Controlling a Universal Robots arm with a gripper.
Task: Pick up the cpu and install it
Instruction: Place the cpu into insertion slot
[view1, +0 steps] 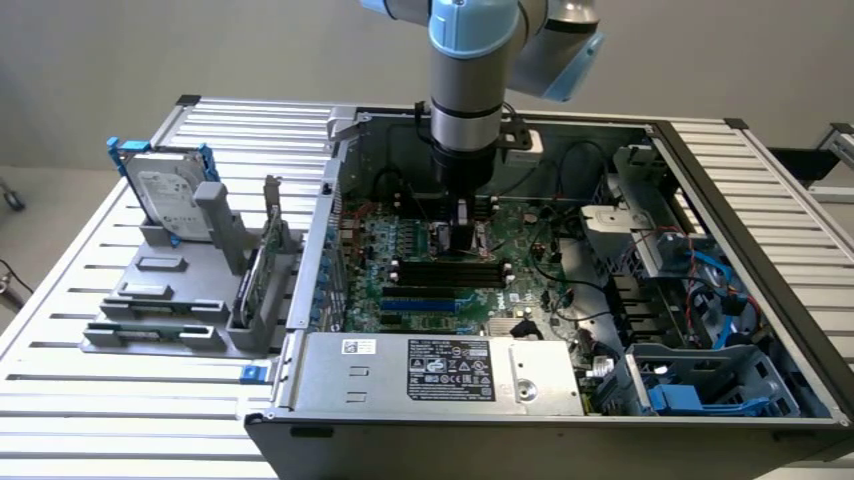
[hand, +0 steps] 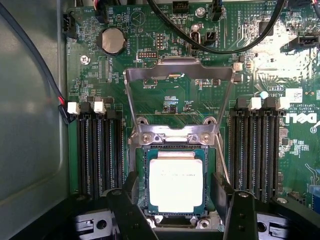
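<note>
Silver top: cpu (hand: 176, 187), a small flat square chip, bright metal lid on a green edge.
Claw: gripper (hand: 176, 182) low over the chip; dark fingers (hand: 131, 192) spread apart, one on each side of the cpu, a thin gap showing, nothing clamped.
Place: cpu lies flat inside the socket (hand: 175, 149), square to its frame.
Handling: judged light, stiff and slick on the lid; the underside contacts and socket pins are likely fragile, so no tilting or sliding.
Hold: two opposite edges of the green board, not the lid face.
Behind: load plate (hand: 177, 70) stands raised open, hinged at the socket's far side.
Flanks: memory slots (hand: 100, 150) on both sides of the socket.
Base: green motherboard (hand: 175, 102).
Farthest: coin cell (hand: 112, 40), beyond the plate.
</note>
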